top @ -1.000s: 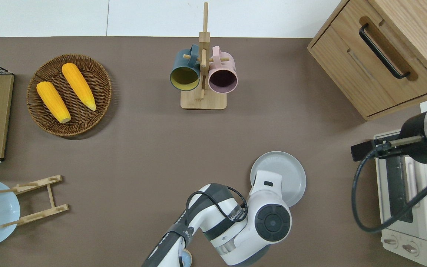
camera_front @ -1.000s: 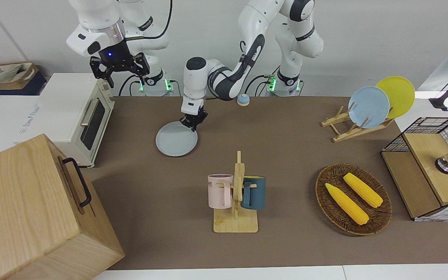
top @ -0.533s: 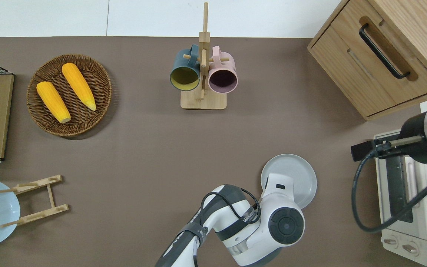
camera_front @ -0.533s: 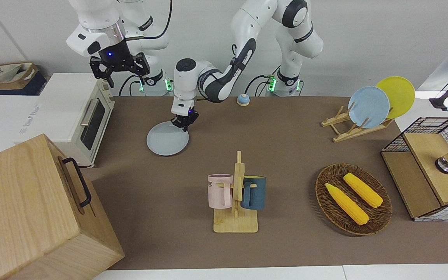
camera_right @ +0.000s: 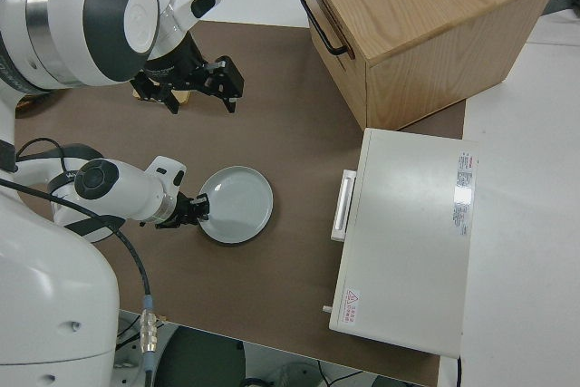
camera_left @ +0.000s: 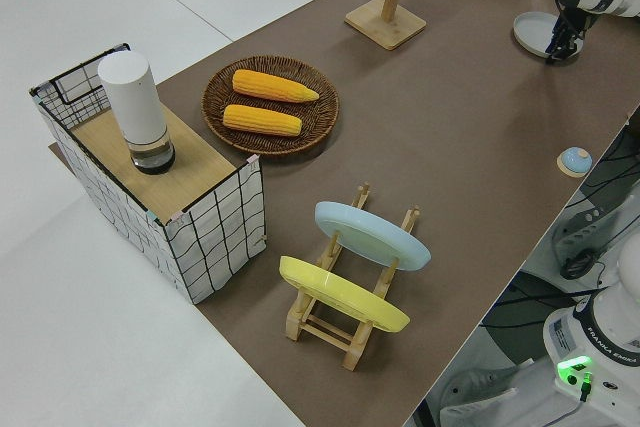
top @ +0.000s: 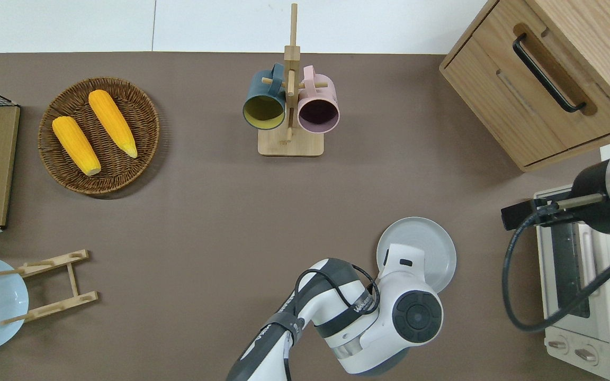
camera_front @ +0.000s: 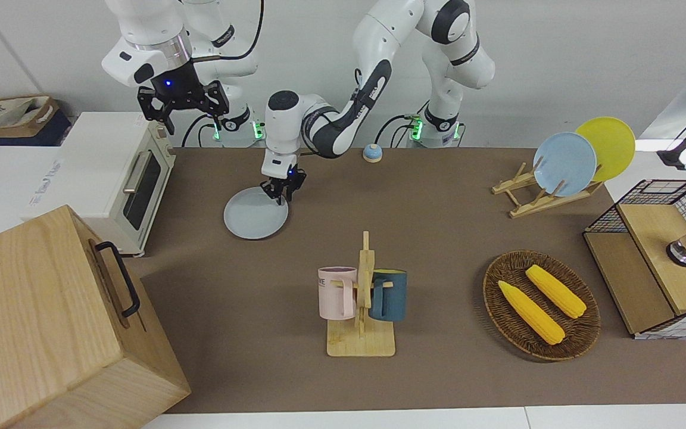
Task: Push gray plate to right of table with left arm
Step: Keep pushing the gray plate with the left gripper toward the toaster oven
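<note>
The gray plate (camera_front: 253, 215) lies flat on the brown table (camera_front: 450, 226), near the robots' edge and toward the right arm's end. It also shows in the overhead view (top: 425, 246) and the right side view (camera_right: 240, 203). My left gripper (camera_front: 281, 192) is down low at the plate's rim, on the side toward the left arm's end, also seen in the right side view (camera_right: 199, 209). In the overhead view the arm's wrist (top: 408, 312) hides the gripper and part of the plate. My right gripper (camera_front: 191, 116) is parked, open and empty.
A white toaster oven (camera_front: 122, 173) stands at the right arm's end, beside the plate. A wooden cabinet (camera_front: 51, 322) is farther out. A mug rack (camera_front: 362, 298), a corn basket (camera_front: 540, 304), a plate rack with sky-blue and yellow plates (camera_front: 563, 170) and a wire box (camera_front: 658, 256) stand elsewhere.
My left gripper and the gray plate have slid together toward the right arm's end, closer to the toaster oven. Most of the shift came early. The right arm has not moved.
</note>
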You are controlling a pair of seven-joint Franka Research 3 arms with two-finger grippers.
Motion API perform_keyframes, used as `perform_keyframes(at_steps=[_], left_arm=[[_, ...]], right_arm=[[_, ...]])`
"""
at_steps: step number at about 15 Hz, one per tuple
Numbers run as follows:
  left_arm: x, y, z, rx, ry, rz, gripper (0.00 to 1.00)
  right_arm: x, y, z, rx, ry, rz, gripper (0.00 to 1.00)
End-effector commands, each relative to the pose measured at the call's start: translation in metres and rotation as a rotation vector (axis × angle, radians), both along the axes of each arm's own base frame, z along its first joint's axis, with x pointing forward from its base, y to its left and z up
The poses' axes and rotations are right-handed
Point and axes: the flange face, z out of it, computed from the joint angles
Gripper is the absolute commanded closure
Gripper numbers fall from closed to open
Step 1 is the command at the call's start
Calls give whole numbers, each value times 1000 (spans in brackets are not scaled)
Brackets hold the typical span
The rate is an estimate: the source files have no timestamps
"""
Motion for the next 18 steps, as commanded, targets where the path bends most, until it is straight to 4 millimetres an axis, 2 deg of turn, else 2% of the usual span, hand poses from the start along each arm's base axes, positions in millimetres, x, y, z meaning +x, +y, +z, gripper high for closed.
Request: perform_keyframes(at_steps=[1, 2, 7, 10, 13, 16, 18], left_arm=[[7, 0, 6, 38, -9, 6, 48], [15, 5, 10, 38, -16, 4, 17], [19, 16, 47, 50, -26, 1, 9], [32, 36, 66, 90, -22, -16, 9], [53, 75, 88, 172, 19, -136, 9], [85, 119, 130, 177, 22, -138, 7], [94, 142, 158, 183, 23, -161, 5]], right_arm=[[-2, -2, 4, 9, 5, -6, 17], [-3, -2, 4, 9, 5, -5, 17], [-2, -2, 4, 9, 5, -6, 17], [-2, -2, 4, 9, 5, -6, 17], [-3, -2, 4, 9, 6, -6, 17], [-3, -2, 4, 9, 5, -5, 17], [-3, -2, 4, 9, 5, -5, 17]])
